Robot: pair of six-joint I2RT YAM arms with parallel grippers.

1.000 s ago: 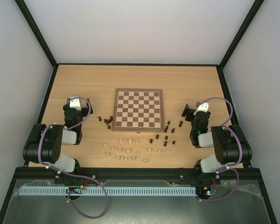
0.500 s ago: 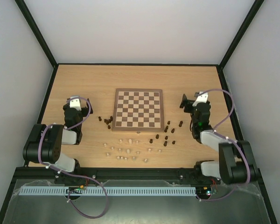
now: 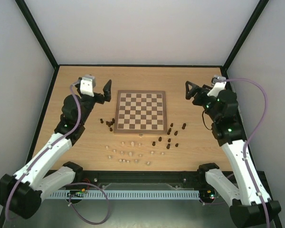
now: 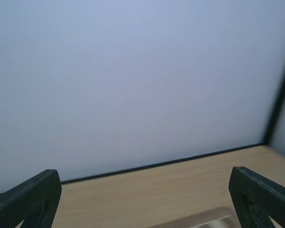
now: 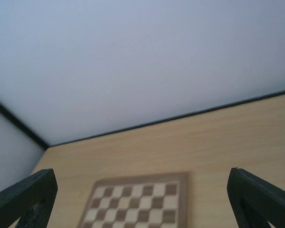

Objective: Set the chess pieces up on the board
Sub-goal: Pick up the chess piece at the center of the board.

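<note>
The board (image 3: pixel 140 111) lies mid-table with no pieces on it; its far part also shows in the right wrist view (image 5: pixel 137 204). Pale chess pieces (image 3: pixel 128 153) are scattered on the table in front of the board. Dark pieces stand in a group at the front right (image 3: pixel 168 137) and a smaller group at the front left (image 3: pixel 108 123). My left gripper (image 3: pixel 107 88) hangs in the air by the board's far left corner, open and empty (image 4: pixel 142 173). My right gripper (image 3: pixel 189 90) hangs off the far right corner, open and empty (image 5: pixel 141 173).
The light-wood tabletop (image 3: pixel 85 80) is ringed by a black frame with white walls behind and at both sides. Both wrist cameras look at the back wall and the table's far edge (image 4: pixel 161 164). A blurred pale edge (image 4: pixel 199 221) shows at the bottom of the left wrist view.
Both arms have unfolded from their low folded pose near the table sides and lifted. The grippers have moved up and away, to the board's far corners. No piece has moved.
</note>
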